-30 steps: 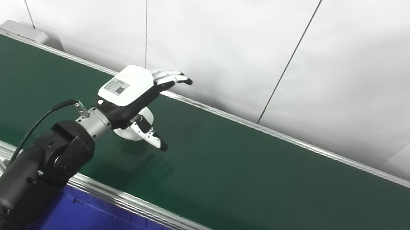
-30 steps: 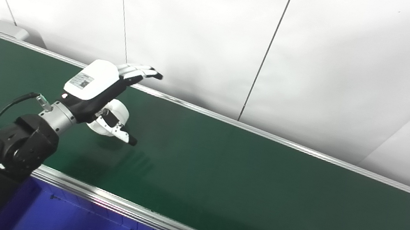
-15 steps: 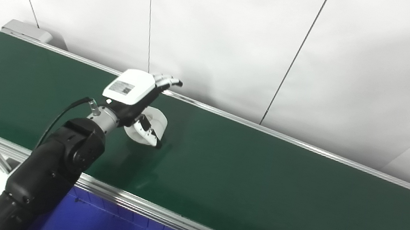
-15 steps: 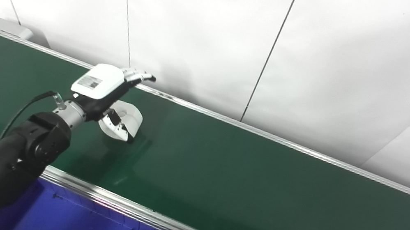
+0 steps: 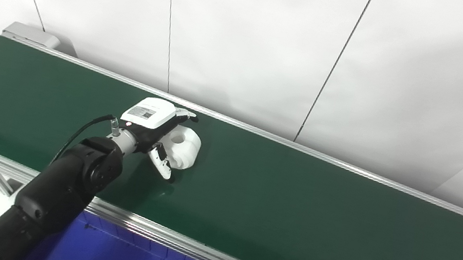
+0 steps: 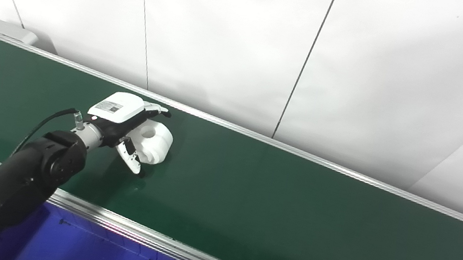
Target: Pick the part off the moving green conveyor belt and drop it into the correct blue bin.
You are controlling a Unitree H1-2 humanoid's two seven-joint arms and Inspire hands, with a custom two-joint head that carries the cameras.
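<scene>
Part lay on the belt, left hand now lowered around it, fingers apart, not yet clamped; earlier the hand hovered higher. Grasp looked imminent.
Right eye view: part's bore faced up; long axis unclear. Bin lay below. Right hand barely visible, state unclear.

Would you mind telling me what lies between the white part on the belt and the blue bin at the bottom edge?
Only bare green conveyor belt and its near metal rail separate the white part from the blue bin; the left eye view shows this.
</scene>
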